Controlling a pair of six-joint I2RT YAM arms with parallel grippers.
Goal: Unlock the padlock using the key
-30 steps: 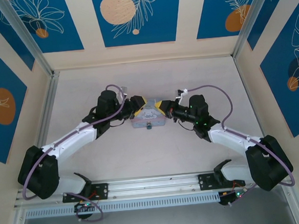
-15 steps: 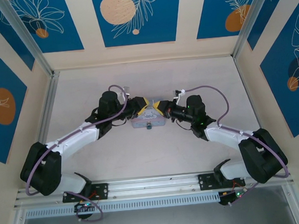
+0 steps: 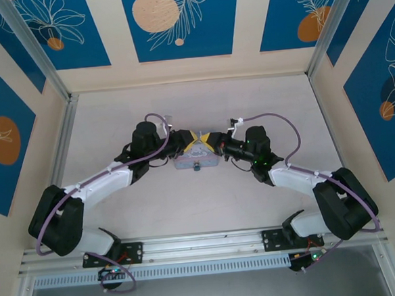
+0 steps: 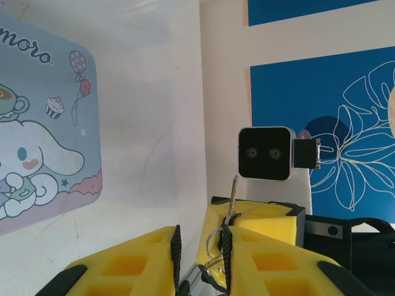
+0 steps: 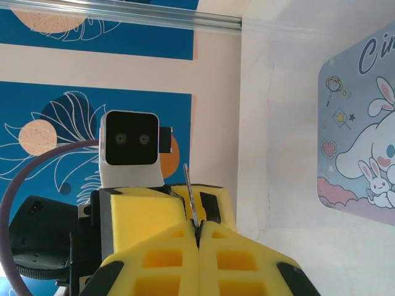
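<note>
Padlock (image 3: 196, 166): sitting at the near edge of the cartoon tin (image 3: 188, 159), mid-bench (image 3: 202, 208).
Key (image 5: 189, 200): sticking up from the right end effector (image 5: 199, 229), whose fingers are pinching it tightly together.
Left end effector (image 4: 201, 237): standing slightly parted around the key ring (image 4: 213, 242); grip unclear.

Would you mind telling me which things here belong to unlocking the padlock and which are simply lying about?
For the job: small dark padlock; key, pinched in the right fingers.
Also for the job: pale blue cartoon-printed tin box, with the padlock at its near edge.
Lying about: nothing.
</note>
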